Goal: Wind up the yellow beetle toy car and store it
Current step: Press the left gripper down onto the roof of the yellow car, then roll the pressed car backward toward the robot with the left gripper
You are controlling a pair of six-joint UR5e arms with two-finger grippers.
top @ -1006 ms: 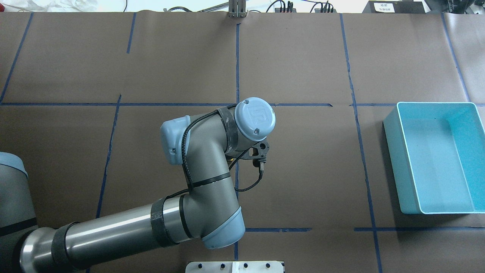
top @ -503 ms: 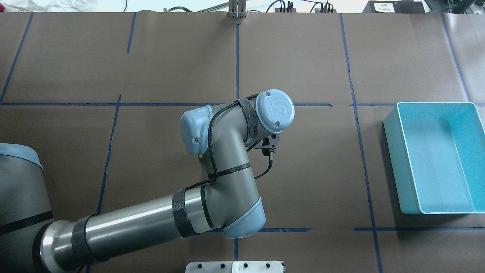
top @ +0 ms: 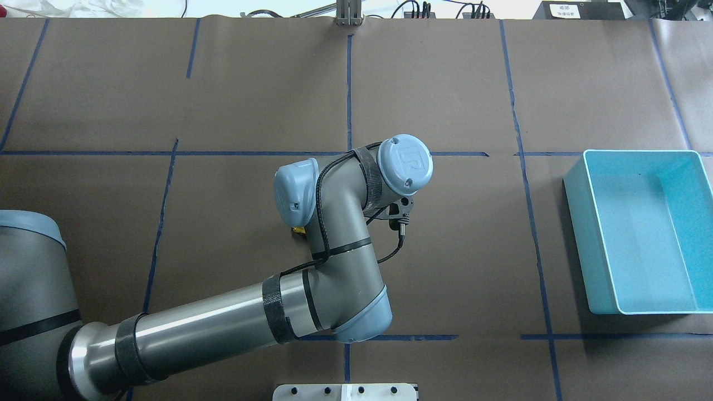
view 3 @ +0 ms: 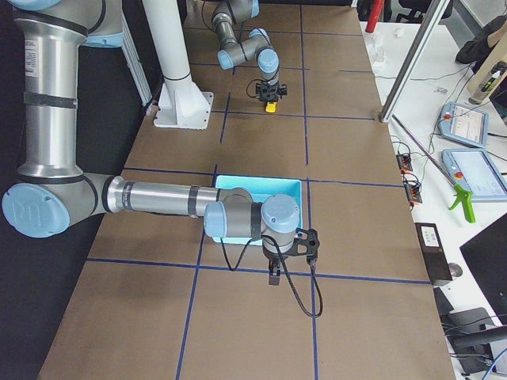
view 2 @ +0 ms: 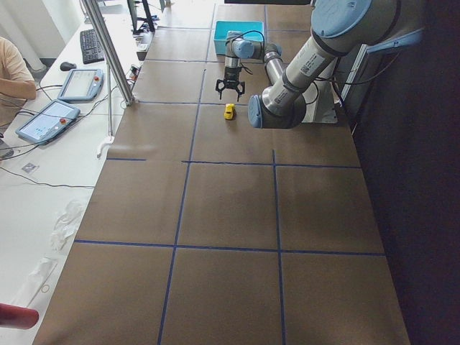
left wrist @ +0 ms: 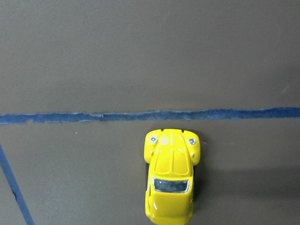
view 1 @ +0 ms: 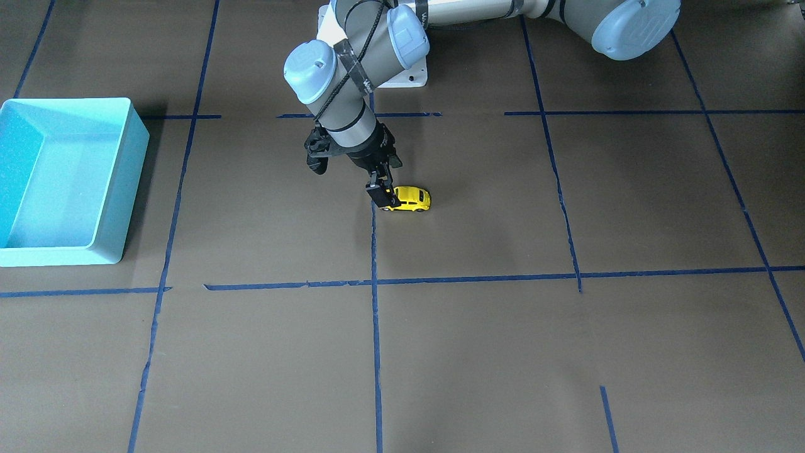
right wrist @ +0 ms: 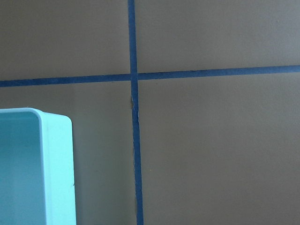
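The yellow beetle toy car point(view 1: 412, 199) stands on the brown table near the middle, on its wheels. In the left wrist view it point(left wrist: 171, 183) fills the bottom centre, hood up, rear cut off. In the overhead view only a yellow sliver point(top: 299, 229) shows under the left arm. My left gripper point(view 1: 380, 194) is low at the car's end, and its near finger covers that end. Its jaws look spread wider than the car in the side view point(view 2: 230, 97). My right gripper point(view 3: 273, 275) hangs beside the turquoise bin point(view 3: 285, 190); I cannot tell whether it is open or shut.
The turquoise bin point(top: 579, 245) sits far to the robot's right, with nothing showing in it point(view 1: 119, 189). Its corner shows in the right wrist view point(right wrist: 56, 164). Blue tape lines cross the table. The robot's base plate point(top: 345, 391) is at the near edge.
My left arm has moved to the right in the overhead view, most of it in the first half second. A sliver of the yellow car now shows under the wrist.
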